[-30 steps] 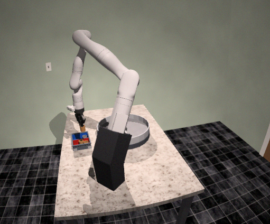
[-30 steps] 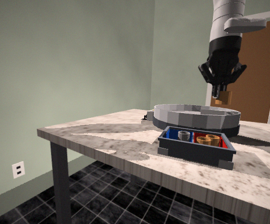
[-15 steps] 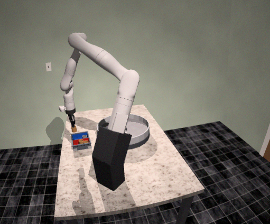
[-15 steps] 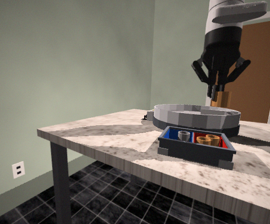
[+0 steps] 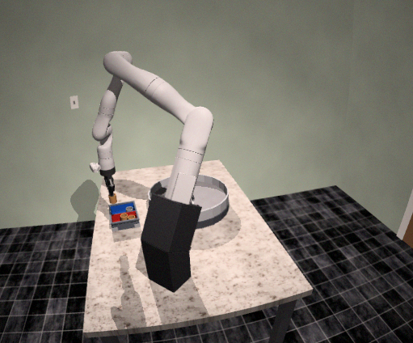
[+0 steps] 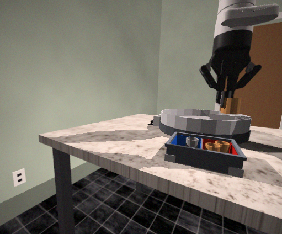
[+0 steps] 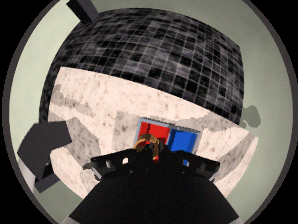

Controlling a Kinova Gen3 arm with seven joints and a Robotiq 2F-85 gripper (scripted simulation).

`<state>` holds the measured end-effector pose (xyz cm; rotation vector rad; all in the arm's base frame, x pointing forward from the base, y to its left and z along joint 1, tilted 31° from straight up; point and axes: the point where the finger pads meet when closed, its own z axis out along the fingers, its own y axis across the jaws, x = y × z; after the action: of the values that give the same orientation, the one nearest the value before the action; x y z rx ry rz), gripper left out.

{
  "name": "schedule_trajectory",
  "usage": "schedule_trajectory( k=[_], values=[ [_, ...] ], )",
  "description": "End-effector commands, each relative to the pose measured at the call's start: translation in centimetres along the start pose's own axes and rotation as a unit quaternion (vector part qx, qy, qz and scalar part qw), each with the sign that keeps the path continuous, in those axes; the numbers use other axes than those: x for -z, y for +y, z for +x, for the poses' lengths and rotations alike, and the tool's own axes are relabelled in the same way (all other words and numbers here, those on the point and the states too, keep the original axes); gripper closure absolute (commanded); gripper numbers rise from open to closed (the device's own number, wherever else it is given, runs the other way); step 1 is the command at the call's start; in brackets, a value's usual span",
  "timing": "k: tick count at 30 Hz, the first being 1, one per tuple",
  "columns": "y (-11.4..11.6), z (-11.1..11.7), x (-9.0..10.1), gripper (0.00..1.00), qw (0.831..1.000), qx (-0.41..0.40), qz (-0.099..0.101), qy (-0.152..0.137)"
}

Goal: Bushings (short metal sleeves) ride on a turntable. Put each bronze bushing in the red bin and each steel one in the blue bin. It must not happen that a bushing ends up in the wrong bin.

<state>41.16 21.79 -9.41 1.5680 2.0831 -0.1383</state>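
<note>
My gripper [image 5: 111, 194] [image 6: 225, 101] [image 7: 156, 146] is shut on a bronze bushing [image 5: 112, 199] [image 6: 233, 106] [image 7: 145, 141] and holds it in the air above the level of the two-part tray. In the wrist view the held bushing overlaps the red bin [image 5: 116, 218] [image 6: 234, 150] [image 7: 153, 129]. Two bronze bushings [image 5: 124, 217] [image 6: 212, 146] stand in the red bin. The blue bin [image 5: 119, 209] [image 6: 179, 140] [image 7: 184, 141] holds one steel bushing [image 5: 129, 209] [image 6: 192, 141]. The turntable [image 5: 221, 207] [image 6: 198, 126] stands behind the tray in the exterior view; its contents are mostly hidden.
The turntable's raised rim stands close to the tray. The black arm base [image 5: 170, 243] [image 7: 44, 142] stands on the table [image 5: 237, 279] [image 6: 95, 146] [image 7: 92, 95]. The tray's dark outer wall [image 6: 203, 161] rises around both bins.
</note>
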Motion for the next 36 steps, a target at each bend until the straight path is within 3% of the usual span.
schedule_trajectory(
  k=[1,7,12,25,30,36],
  values=[
    [-0.2,-0.2,-1.4,1.00,1.000,0.000,0.003,-0.003],
    [-0.2,-0.2,-1.8,1.00,1.000,0.000,0.003,-0.003],
    [-0.2,-0.2,-4.2,1.00,1.000,0.000,0.003,-0.003],
    [-0.2,-0.3,-6.5,1.00,1.000,0.000,0.003,-0.003],
    [-0.2,-0.3,-8.8,1.00,1.000,0.000,0.003,-0.003],
    [-0.2,-0.3,-8.8,1.00,1.000,0.000,0.003,-0.003]
  ],
)
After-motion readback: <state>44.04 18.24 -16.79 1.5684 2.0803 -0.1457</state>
